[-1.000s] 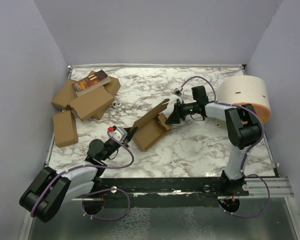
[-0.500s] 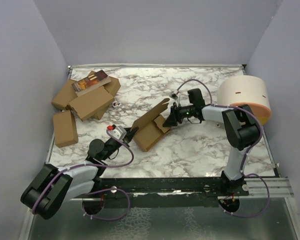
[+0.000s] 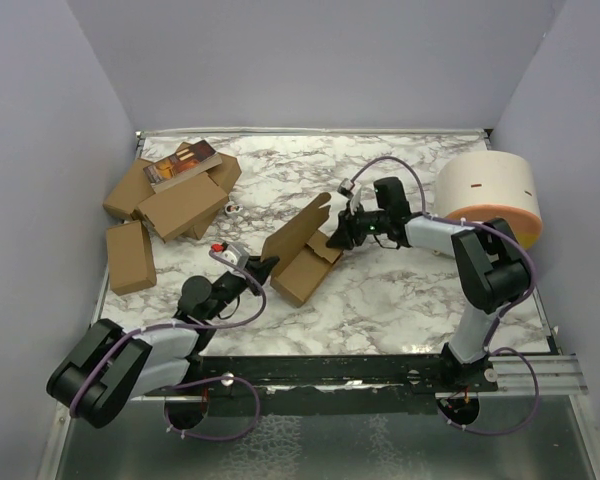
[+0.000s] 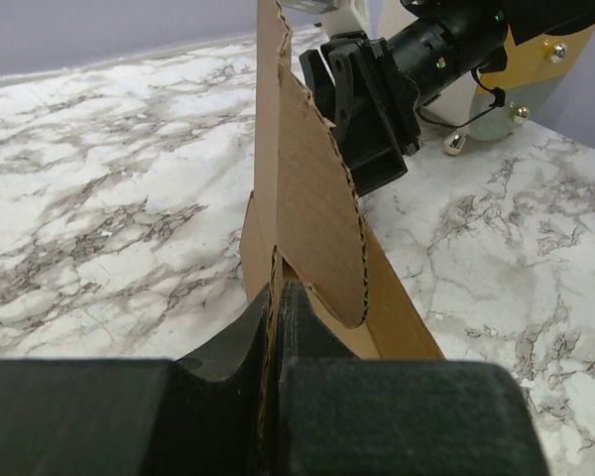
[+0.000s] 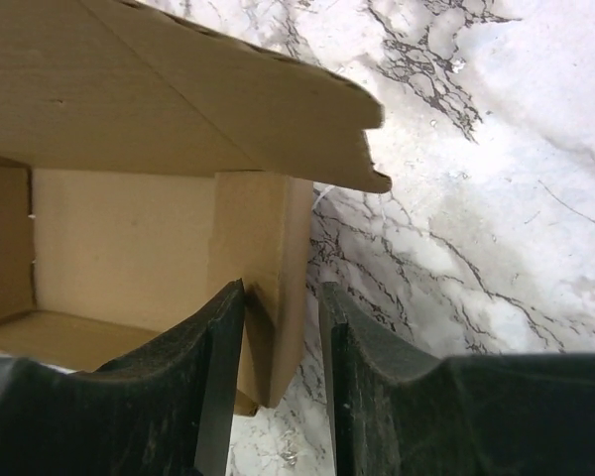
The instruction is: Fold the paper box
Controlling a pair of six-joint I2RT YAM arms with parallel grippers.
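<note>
Left wrist: L fingers [image 4: 312, 332] clamp paper box [image 4: 317, 188] edge; btm cut off

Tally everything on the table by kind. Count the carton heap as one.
Paper box: 1
Carton heap: 1
Lone carton: 1
Printed item on the heap: 1
Small white item: 1
White cylinder: 1
Total: 6

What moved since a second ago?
The paper box has its lid tipped up steeper. The right gripper crept left at the box's end. The left gripper still pinches the near edge. The pile of boxes and white drum stayed.
</note>
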